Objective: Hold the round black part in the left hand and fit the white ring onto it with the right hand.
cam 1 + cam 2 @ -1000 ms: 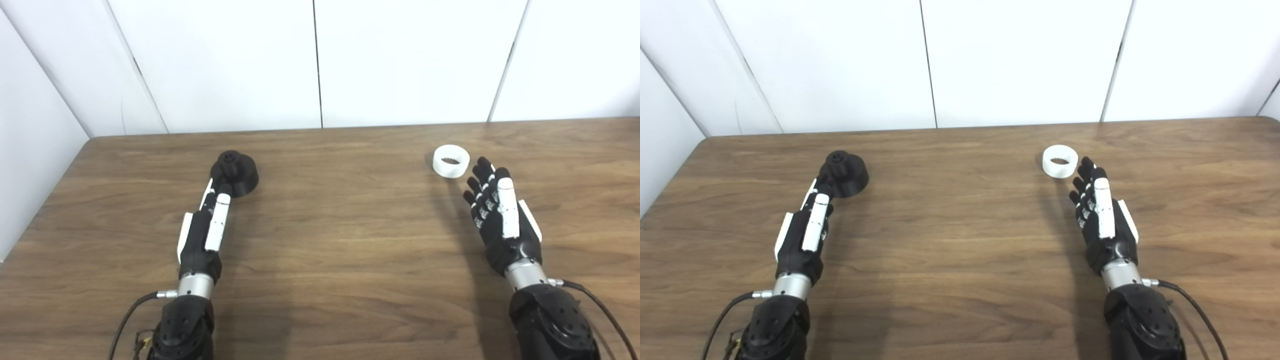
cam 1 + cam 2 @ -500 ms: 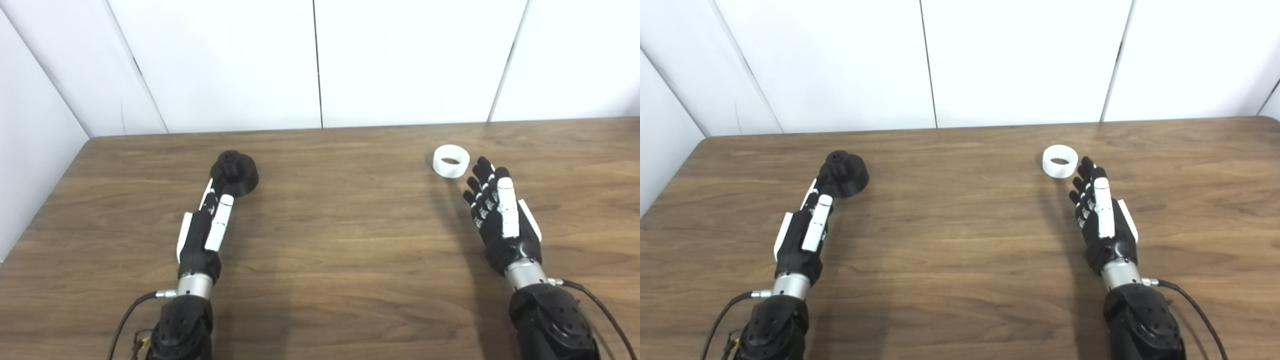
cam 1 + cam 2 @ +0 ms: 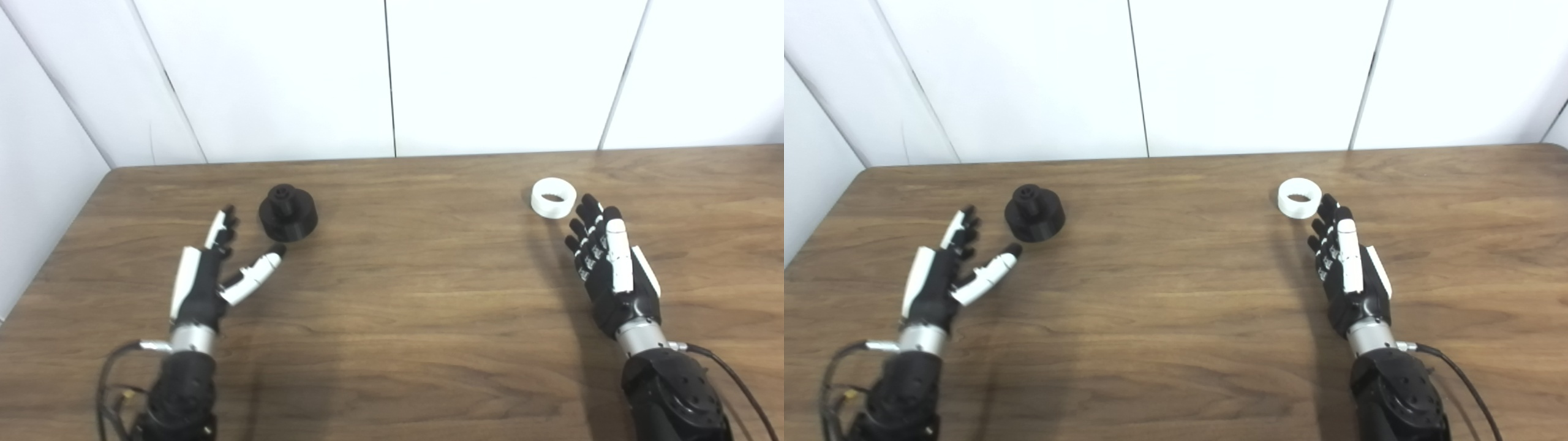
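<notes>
The round black part (image 3: 287,212) is sitting on the wooden desk (image 3: 404,294) toward its far left, resting on its wide base with a smaller knob standing up from its top. The left hand (image 3: 208,278) is hovering near it on the near-left side, spread wide and holding nothing: its fingers (image 3: 222,225) are reaching forward to the left of the part, while the thumb (image 3: 254,277) is angling out to the right, its dark tip pointing at the part's near edge but not touching it. The white ring (image 3: 553,197) is lying flat on the desk toward the far right, its hole facing up, well apart from the black part. The right hand (image 3: 606,266) is stretching out flat just on the near-right side of the ring, empty as well, with its fingers (image 3: 585,223) lying close together and extended, the tips well above the height of the ring's rim and not touching it. Both dark forearms are coming in from the near edge of the desk, each trailing a black cable at the wrist. White wall panels (image 3: 392,73) are standing behind the desk.
</notes>
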`<act>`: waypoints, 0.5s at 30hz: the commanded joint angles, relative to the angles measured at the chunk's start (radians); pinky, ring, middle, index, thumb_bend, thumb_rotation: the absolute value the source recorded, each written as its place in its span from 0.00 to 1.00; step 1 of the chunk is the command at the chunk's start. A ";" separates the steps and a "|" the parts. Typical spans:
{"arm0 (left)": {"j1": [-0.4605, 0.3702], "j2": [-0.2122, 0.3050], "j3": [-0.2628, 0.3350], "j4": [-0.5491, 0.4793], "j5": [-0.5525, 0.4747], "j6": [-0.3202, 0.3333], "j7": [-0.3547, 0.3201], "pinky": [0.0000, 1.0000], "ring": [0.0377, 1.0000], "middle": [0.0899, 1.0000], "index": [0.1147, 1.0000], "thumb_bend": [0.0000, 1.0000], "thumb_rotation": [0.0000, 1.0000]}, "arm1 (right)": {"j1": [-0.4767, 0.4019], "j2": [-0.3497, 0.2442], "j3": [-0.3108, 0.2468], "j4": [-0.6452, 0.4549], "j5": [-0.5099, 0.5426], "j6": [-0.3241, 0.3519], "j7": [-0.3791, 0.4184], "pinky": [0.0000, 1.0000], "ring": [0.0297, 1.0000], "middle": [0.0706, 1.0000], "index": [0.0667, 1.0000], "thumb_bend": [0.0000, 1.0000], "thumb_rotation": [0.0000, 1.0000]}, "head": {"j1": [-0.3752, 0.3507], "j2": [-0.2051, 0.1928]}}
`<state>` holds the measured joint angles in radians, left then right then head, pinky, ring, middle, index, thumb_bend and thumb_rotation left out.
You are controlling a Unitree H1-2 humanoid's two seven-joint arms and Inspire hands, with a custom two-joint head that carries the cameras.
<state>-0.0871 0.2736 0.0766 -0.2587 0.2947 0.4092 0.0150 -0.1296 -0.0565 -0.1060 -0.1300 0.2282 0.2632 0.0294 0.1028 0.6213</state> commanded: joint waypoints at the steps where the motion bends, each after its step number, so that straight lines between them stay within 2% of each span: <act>1: -0.071 0.071 -0.001 -0.015 0.041 0.012 -0.024 0.90 0.98 0.99 1.00 0.91 0.44 | -0.040 0.004 0.002 -0.019 0.007 -0.035 0.010 1.00 1.00 1.00 0.97 0.45 1.00 | 0.002 -0.002; 4: -0.107 0.126 -0.001 -0.001 0.066 0.047 -0.053 0.88 0.97 1.00 1.00 0.92 0.43 | -0.041 0.006 0.002 -0.014 0.004 -0.038 0.008 1.00 1.00 1.00 0.97 0.45 1.00 | 0.004 -0.002; 9: -0.167 0.180 0.000 0.045 0.107 0.060 -0.096 0.84 0.94 0.97 1.00 0.94 0.39 | -0.042 0.007 0.003 -0.011 0.003 -0.040 0.008 1.00 1.00 1.00 0.97 0.46 1.00 | -0.001 -0.003; 12: -0.197 0.202 -0.007 0.072 0.146 0.060 -0.125 0.84 0.93 0.96 1.00 0.95 0.41 | -0.043 0.007 0.002 -0.010 0.004 -0.044 0.009 1.00 1.00 1.00 0.97 0.46 1.00 | -0.001 -0.006; 15: -0.247 0.231 -0.027 0.123 0.187 0.060 -0.172 0.88 0.97 0.98 0.99 0.97 0.40 | -0.041 0.005 0.002 -0.014 0.001 -0.043 0.008 1.00 1.00 1.00 0.97 0.47 1.00 | -0.004 -0.009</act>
<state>-0.2567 0.4545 0.0580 -0.1506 0.4347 0.4733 -0.1345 -0.1321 -0.0538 -0.1041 -0.1214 0.2275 0.2603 0.0293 0.0982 0.6121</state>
